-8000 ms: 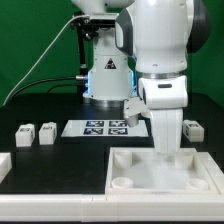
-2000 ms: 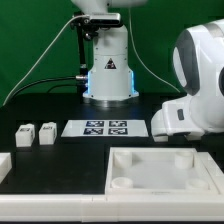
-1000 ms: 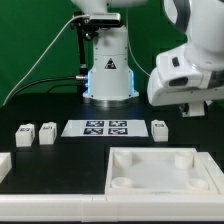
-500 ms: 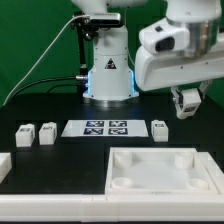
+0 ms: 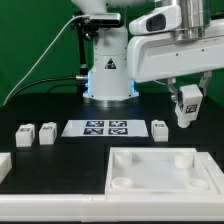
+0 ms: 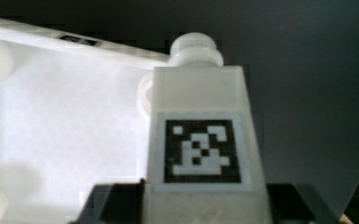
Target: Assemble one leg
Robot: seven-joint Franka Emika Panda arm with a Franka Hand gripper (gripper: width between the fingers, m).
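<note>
Slipping or twisting in the grip looks like the main danger: the claw (image 5: 186,94) is closed on only one end of the leg (image 5: 186,108), so most of the block hangs free below the fingers. A knock against the tray (image 5: 150,153) rim could turn it askew. If the leg comes down tilted or off-centre, its stud would likely catch the edge of a corner socket (image 5: 122,183) and jam, or push the tray across the desk (image 5: 60,158). A low sweep might also clip the spare leg (image 5: 160,128) lying just beside the marker board (image 5: 105,128).

The held leg is in the air at the exterior view's right, above the desk and beyond the tray's far edge, touching neither. It is a small white block with a rounded stud on its free end. In the wrist view, a black-and-white square tag shows on the leg (image 6: 202,110) near the claw (image 6: 202,200), with the tray (image 6: 60,110) behind.
</note>
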